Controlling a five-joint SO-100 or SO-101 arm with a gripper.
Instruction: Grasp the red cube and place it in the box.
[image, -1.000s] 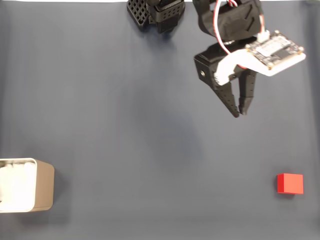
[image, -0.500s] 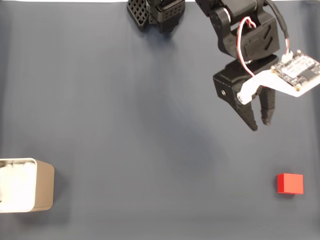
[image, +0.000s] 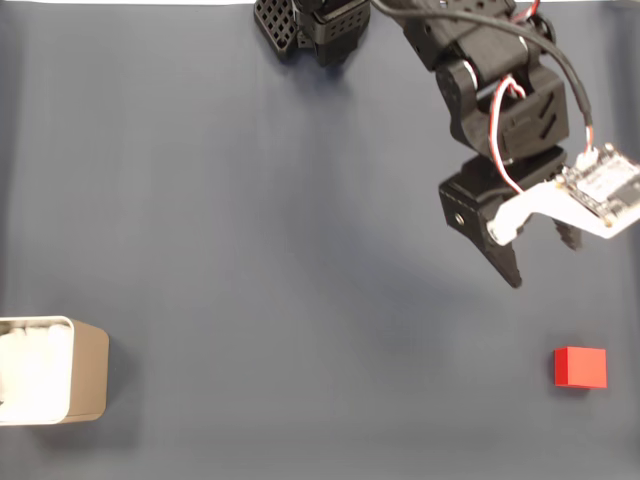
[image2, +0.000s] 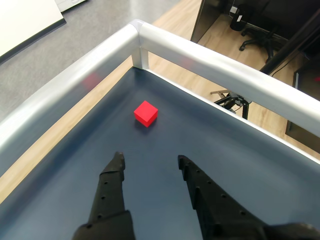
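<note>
In the fixed view I had the gripper (image: 543, 262) at about two o'clock on the dark mat (image: 250, 250), hanging from the arm (image: 495, 90) that reached in from the twelve o'clock edge; one black finger (image: 505, 265) pointed toward five o'clock, while the other sat mostly under the white camera board (image: 598, 195), so from here I could not judge the gap between them. The red cube (image: 580, 367) lay alone near four o'clock, well apart from the fingertips and free of any contact. The box (image: 72, 370) sat at the far eight o'clock edge, cut off by the frame, its white lining showing. In the wrist view the two fingers (image2: 112, 182) stood apart with nothing between them, and the cube (image2: 146, 113) lay ahead at roughly eleven o'clock of the opening, slightly off the centre line and turned corner-on to the fingers. It sat near the corner of the silver rail (image2: 200, 55). My worry was that a straight descent would land one fingertip on top of the cube or nudge it toward that rail, where the fingers would have little room. A corner-on pinch could also twist the cube out of the grip, and the long carry across to the box would punish any weak hold.
</note>
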